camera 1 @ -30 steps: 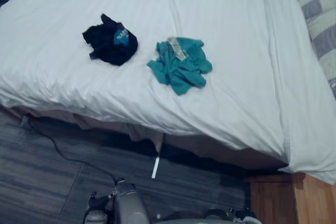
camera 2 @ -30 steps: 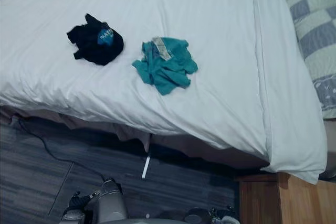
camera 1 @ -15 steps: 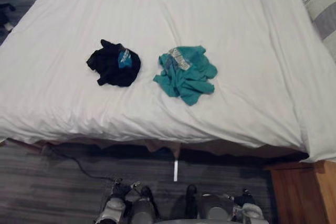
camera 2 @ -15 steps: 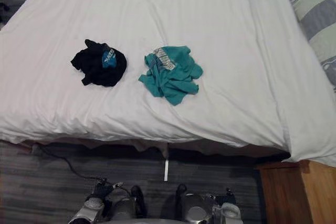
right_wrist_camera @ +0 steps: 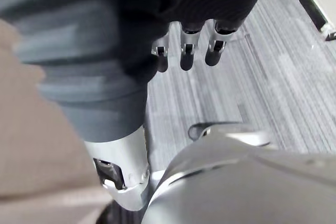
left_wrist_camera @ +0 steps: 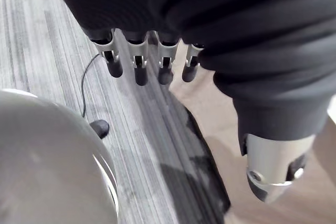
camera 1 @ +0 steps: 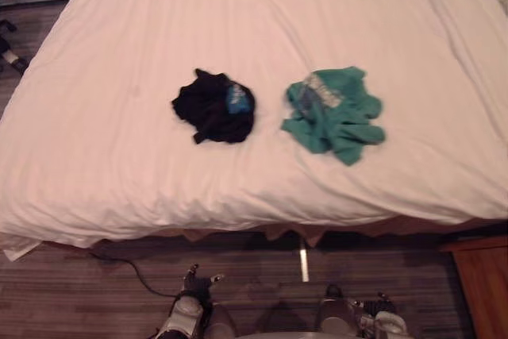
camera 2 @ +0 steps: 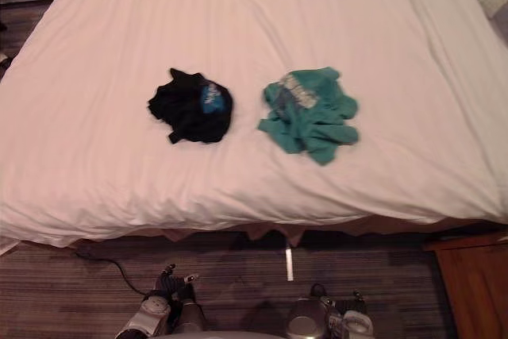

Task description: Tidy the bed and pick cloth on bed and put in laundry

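Black cloth [camera 1: 216, 106], teal cloth [camera 1: 333, 113] on bed [camera 1: 238, 5] — left robot hand [left_wrist_camera: 139, 71], right robot hand [right_wrist_camera: 186, 56] well away, slack-fingered, empty.

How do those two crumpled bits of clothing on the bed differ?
The black cloth has a small blue patch; the teal cloth has a pale band. The black cloth is bunched tighter, the teal cloth sprawls wider. Both lie crumpled on the bed, apart.

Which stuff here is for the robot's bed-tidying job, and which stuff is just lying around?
For the job:
black cloth
teal cloth
white bed cover, both cloths lie on it

Just lying about:
wooden furniture by the bed's corner
small white strip on the floor
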